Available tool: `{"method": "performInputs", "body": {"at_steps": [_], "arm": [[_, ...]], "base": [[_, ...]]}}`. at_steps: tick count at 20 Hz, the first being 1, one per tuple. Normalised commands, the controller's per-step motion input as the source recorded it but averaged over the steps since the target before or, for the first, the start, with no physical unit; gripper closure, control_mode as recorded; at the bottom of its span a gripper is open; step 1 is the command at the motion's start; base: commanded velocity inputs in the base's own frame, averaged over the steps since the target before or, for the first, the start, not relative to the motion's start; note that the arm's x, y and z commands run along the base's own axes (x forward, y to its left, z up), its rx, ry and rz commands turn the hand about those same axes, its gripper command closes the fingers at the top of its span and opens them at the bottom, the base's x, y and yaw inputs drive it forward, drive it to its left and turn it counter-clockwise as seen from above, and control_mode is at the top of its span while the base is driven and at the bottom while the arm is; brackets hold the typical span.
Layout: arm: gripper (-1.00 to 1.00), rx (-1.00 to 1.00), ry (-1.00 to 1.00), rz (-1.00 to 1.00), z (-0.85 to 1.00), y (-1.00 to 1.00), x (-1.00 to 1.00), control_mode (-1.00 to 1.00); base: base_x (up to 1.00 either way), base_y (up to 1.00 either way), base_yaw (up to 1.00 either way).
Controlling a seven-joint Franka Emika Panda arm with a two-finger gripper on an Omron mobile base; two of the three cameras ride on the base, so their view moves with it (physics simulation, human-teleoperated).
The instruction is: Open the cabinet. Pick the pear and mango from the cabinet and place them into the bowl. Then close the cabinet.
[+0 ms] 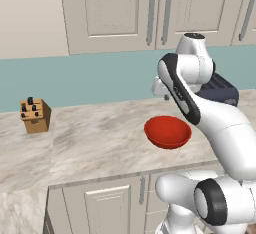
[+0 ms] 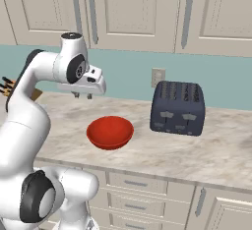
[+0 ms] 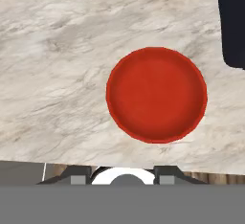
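The cream cabinet (image 1: 112,8) (image 2: 130,8) hangs on the wall above the counter with both tall doors shut, their grey bar handles side by side. No pear or mango is in view. The red bowl (image 1: 168,131) (image 2: 110,132) (image 3: 156,94) sits empty on the marble counter near its front edge. My gripper (image 2: 82,96) (image 1: 162,95) (image 3: 122,173) hovers well above the counter, pointing down, over the front-left edge of the bowl. Its fingers stand apart with nothing between them.
A dark toaster (image 2: 177,107) (image 1: 220,90) stands right of the bowl, against the teal backsplash. A wooden knife block (image 1: 35,115) sits far left on the counter. A wall outlet (image 2: 157,76) is behind the toaster. Base cabinet doors and drawers run below the counter edge.
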Motion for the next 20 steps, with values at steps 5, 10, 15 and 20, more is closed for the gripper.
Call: {"method": "performInputs", "body": {"at_steps": [5,10,15,20], "arm": [[-1.0,-0.01,-0.17,-0.02,0.0,0.0,-0.17,-1.0],[-1.0,0.0,-0.37,-0.01,0.0,0.0,-0.46,-1.0],[-1.0,0.0,-0.34,-0.01,0.16,-0.01,-0.39,-1.0],[-1.0,-0.03,-0.24,-0.08,0.57,0.0,-0.03,-1.0]], "base": [[0.0,0.0,0.0],[0.0,0.0,0.0],[0.0,0.0,0.0],[0.0,0.0,0.0]]}}
